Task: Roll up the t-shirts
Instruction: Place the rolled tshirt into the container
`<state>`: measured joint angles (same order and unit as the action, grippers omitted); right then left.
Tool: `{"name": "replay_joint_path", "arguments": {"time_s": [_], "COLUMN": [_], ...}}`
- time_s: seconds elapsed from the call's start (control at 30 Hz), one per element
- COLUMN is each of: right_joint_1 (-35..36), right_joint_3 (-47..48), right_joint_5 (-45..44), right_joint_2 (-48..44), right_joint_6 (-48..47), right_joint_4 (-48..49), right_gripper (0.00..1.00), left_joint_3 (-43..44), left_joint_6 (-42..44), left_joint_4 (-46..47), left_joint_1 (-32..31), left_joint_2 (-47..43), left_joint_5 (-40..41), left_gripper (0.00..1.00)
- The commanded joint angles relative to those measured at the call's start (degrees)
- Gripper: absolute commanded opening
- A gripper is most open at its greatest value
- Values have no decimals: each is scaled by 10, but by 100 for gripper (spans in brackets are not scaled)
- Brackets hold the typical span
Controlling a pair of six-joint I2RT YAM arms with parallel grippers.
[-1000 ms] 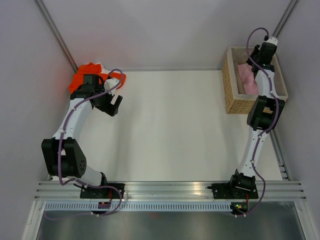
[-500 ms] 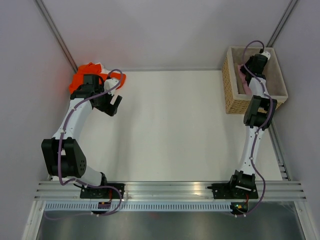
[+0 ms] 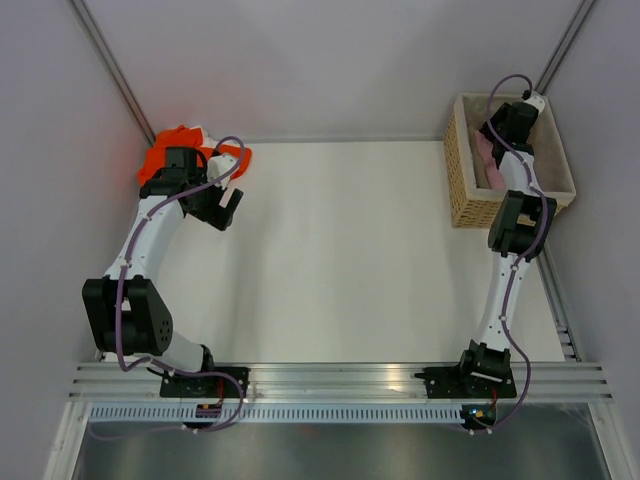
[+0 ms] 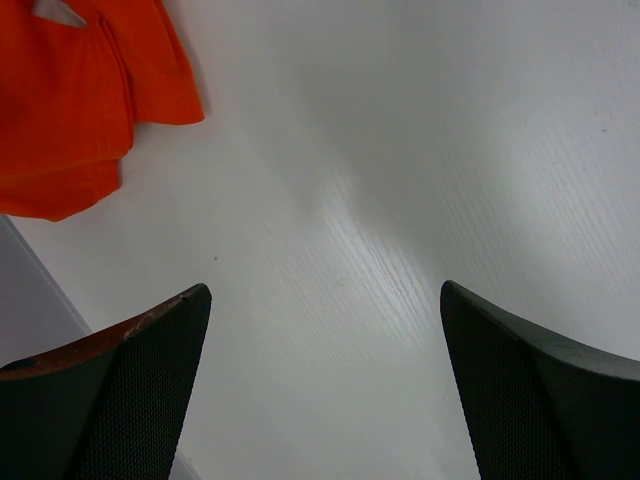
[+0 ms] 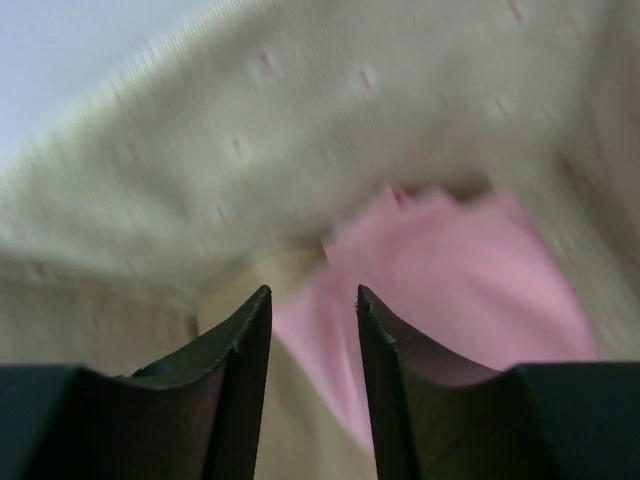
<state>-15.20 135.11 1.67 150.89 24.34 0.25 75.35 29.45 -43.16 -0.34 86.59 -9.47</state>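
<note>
Soft and limp, the orange t-shirt (image 4: 60, 100) bunches at the table's (image 3: 340, 250) far-left corner, the pink t-shirt (image 5: 470, 270) in the far-right basket (image 3: 455, 180); a fold likely suits pinching. The left gripper (image 4: 325, 288) gapes empty; the right gripper (image 5: 314, 290), half-parted, holds nothing.

Bright orange t-shirt (image 3: 165, 140) sits bunched in a crumpled, unrolled heap at upper left of the overhead frame, on the white table (image 3: 340, 250) at its far corner. Light pink t-shirt (image 3: 487, 165) lies crumpled inside the wicker basket (image 3: 457, 195) at upper right, against the pale lining.
</note>
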Motion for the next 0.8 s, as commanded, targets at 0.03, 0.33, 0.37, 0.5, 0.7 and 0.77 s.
{"name": "replay_joint_path", "arguments": {"time_s": [0.03,0.33,0.37,0.5,0.7,0.77], "right_joint_1": [-1,-35,-41,-47,-47,-47], "right_joint_3": [-91,-215,-219,-208,-212,-202], "right_joint_5": [-67,-110,-104,-66,-55,-48], "right_joint_2": [-167,-259,-256,-224,-189,-168], "right_joint_6": [-13,58,65,94,126,132], "right_joint_4": [-136,-358,-353,-345,-332,-336], "right_gripper": [47,52,53,66,65,58], "left_joint_3": [21,17,15,11,5,5], "left_joint_6": [-3,-11,-11,-12,-3,-2], "left_joint_4": [2,3,1,3,5,5], "left_joint_1": [2,3,3,2,3,3], "left_joint_2": [-10,-15,-15,-16,-26,-26], "left_joint_5": [-2,-29,-34,-41,-37,-37], "left_gripper": [100,100,100,100,100,100]}}
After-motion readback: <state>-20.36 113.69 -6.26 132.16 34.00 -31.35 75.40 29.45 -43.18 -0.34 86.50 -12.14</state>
